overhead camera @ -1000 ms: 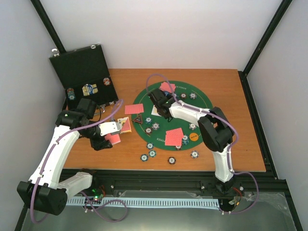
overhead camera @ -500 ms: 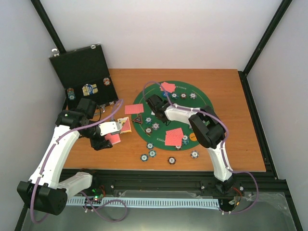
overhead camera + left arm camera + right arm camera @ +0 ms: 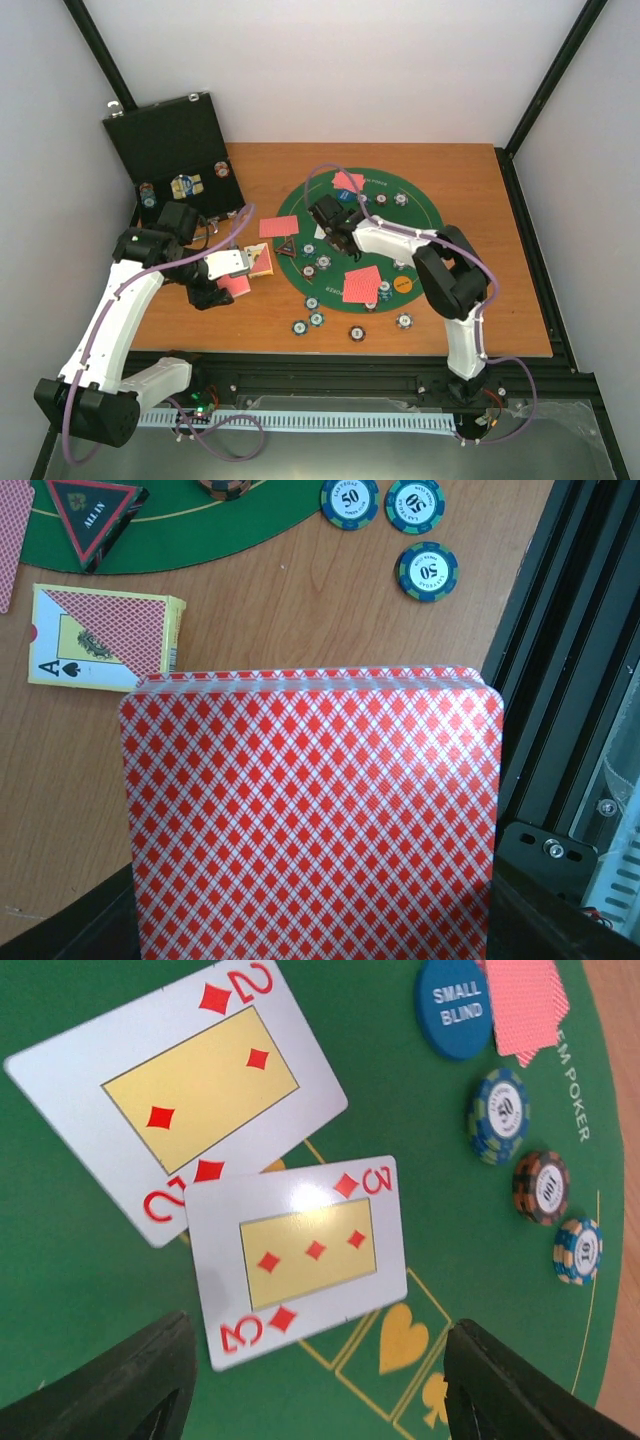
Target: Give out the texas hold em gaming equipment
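Right claw (image 3: 312, 1390) spread, left claw (image 3: 234, 281) pinching
I see left clamping the red-backed card deck (image 3: 310, 820), right above two face-up diamond cards (image 3: 300, 1255).

Mid-table: round green mat (image 3: 425, 205) on the wooden table (image 3: 500, 260). Over its middle, the right gripper (image 3: 330, 218). Left of the mat, the left gripper (image 3: 232, 275) with a red card stack (image 3: 240, 288) at its tip. Far left: black case (image 3: 165, 140), lid up. Just off the mat's near edge: poker chips (image 3: 316, 319) on bare wood.
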`<state>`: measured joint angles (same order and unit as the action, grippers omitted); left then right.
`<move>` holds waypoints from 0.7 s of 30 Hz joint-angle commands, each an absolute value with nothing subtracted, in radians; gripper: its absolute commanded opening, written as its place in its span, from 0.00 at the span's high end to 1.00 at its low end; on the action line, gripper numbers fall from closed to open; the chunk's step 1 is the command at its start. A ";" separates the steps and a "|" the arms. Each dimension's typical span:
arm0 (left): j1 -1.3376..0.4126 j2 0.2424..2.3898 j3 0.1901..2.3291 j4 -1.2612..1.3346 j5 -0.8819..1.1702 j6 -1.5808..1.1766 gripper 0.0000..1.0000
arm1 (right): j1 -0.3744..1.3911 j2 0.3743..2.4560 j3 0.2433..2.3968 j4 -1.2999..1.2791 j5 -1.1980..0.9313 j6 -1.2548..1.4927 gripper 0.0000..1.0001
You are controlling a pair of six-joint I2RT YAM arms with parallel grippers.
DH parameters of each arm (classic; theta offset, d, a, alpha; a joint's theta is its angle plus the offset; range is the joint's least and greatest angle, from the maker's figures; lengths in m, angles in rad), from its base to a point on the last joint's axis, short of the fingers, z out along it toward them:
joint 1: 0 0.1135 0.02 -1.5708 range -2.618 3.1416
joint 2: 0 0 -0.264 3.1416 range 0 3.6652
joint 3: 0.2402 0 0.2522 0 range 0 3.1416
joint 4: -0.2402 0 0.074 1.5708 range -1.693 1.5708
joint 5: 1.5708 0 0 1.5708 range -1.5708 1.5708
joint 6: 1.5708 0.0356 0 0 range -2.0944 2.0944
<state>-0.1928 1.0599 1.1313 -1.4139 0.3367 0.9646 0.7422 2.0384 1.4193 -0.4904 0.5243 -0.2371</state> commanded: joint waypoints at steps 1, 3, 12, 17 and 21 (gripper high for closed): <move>-0.198 1.045 1.186 -1.435 0.358 0.965 0.72 | 0.750 1.922 1.376 -0.532 0.452 -0.139 0.31; -0.197 1.044 1.189 -1.440 0.360 0.964 0.72 | 0.749 1.878 1.353 -0.543 0.431 -0.095 0.31; -0.197 1.028 1.168 -1.431 0.352 0.964 0.72 | 0.705 1.493 1.160 -0.368 -0.160 0.453 0.04; -0.197 1.023 1.161 -1.421 0.342 0.962 0.73 | 0.722 1.425 1.025 -0.129 -0.491 0.763 0.03; -0.196 1.020 1.164 -1.416 0.349 0.961 0.73 | 0.791 1.395 0.958 -0.045 -0.558 0.865 0.04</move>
<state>-0.1928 1.0405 1.1427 -1.4147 0.3363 0.9646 0.7338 1.4105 1.0157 -0.1890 -0.3538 0.6422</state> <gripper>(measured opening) 0.681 0.967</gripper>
